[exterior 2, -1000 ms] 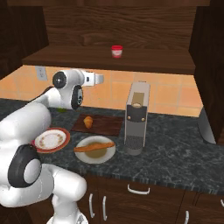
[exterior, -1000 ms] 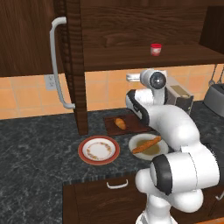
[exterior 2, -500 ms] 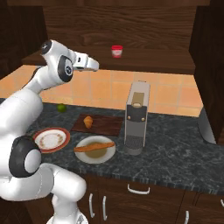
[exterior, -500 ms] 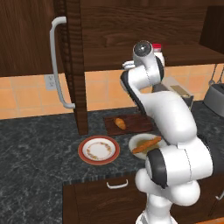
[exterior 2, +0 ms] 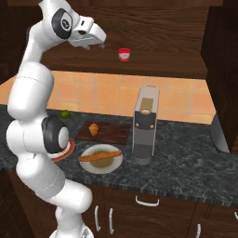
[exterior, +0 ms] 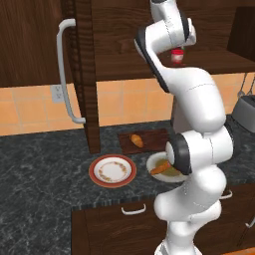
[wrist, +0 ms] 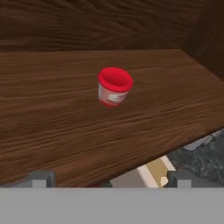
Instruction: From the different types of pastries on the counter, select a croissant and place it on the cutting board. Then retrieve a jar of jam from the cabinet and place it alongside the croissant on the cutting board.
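Item: jar of jam (wrist: 114,87), upright on cabinet shelf (wrist: 52,113). Small, rigid, likely light, smooth-sided; grip across body below lid. Tool (wrist: 108,178) released, short of it.

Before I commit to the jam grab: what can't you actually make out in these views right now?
- Gripper: left base view, too little in sight to judge its opening.
- Cream plate: left base view, right side covered by the arm.
- Jar label: hand view, too blurred to read.
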